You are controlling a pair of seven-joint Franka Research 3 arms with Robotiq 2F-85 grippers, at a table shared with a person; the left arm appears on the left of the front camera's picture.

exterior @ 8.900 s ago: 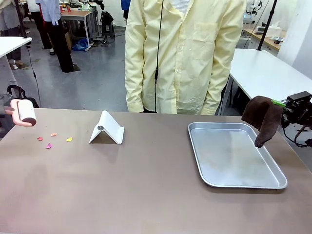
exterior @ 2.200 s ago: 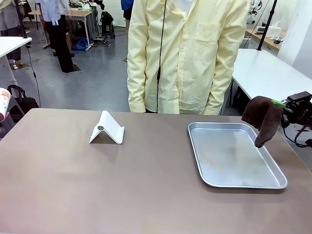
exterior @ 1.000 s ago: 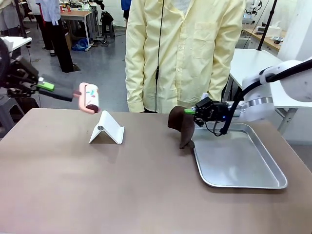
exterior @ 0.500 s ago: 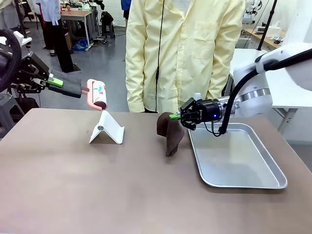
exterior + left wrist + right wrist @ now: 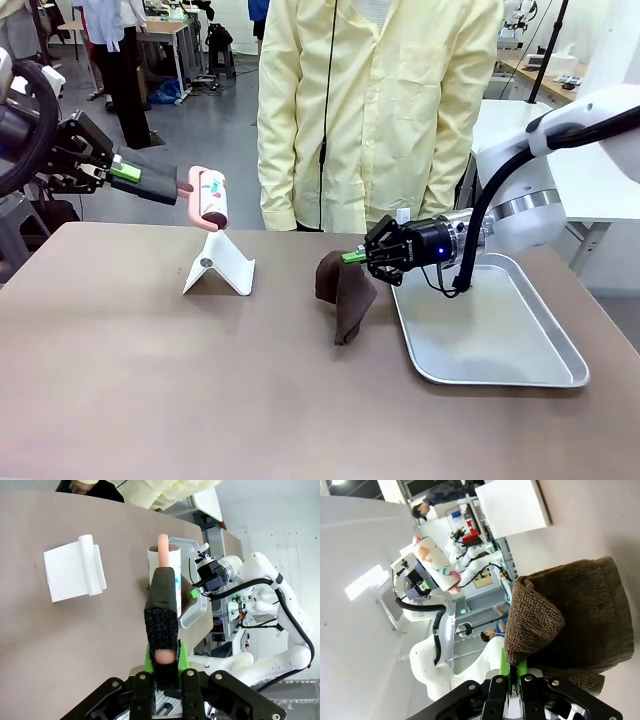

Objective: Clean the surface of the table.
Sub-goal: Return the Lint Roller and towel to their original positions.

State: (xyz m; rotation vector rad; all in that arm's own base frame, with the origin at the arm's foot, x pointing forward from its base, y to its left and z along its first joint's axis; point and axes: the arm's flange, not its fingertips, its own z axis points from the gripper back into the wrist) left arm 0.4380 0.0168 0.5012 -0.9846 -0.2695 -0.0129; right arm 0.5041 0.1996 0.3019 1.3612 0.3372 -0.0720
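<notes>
The table (image 5: pixel 200 400) fills the near part of the front view, its brown top bare along the near edge. Toward the right edge lies a metal tray (image 5: pixel 520 368). Just beside the tray's far-left corner, the right gripper (image 5: pixel 352 257) is clenched on a brown cloth (image 5: pixel 343 290), which hangs down with its lowest fold at or just above the tabletop (contact cannot be told). In the right wrist view the green pads pinch the cloth's (image 5: pixel 570 620) top edge.

Farther back, left of centre, a white folded stand (image 5: pixel 220 264) sits on the tabletop. Above it, off the surface, the left gripper (image 5: pixel 122 171) grips the dark handle of a pink lint roller (image 5: pixel 210 199) (coloured specks on its white roll).

A person in a yellow shirt (image 5: pixel 380 110) stands at the far edge.
</notes>
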